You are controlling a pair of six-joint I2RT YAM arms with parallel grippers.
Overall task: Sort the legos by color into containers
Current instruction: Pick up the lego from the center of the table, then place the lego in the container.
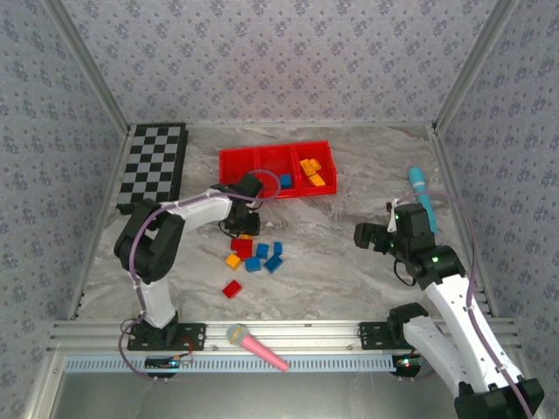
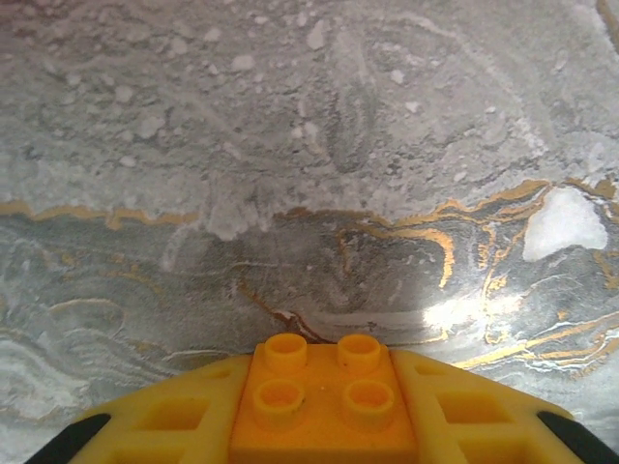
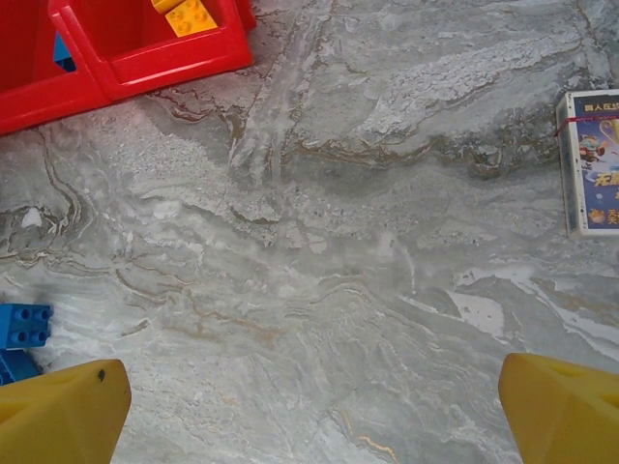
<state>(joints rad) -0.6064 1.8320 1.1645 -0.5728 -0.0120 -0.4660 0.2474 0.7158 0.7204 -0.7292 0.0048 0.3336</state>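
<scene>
Top external view shows the red tray [image 1: 236,164] at the far side, right compartment already taking orange, so orange belongs there. Left gripper [image 1: 238,225], just beyond the loose legos [image 1: 260,257], clamps an orange brick [image 2: 321,401] for that compartment; right gripper [image 3: 309,416] hangs wide open, empty

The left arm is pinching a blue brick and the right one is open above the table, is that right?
Not quite. The brick in the left gripper is orange, not blue; the left wrist view shows it up close. The right gripper is indeed open above the table.
</scene>
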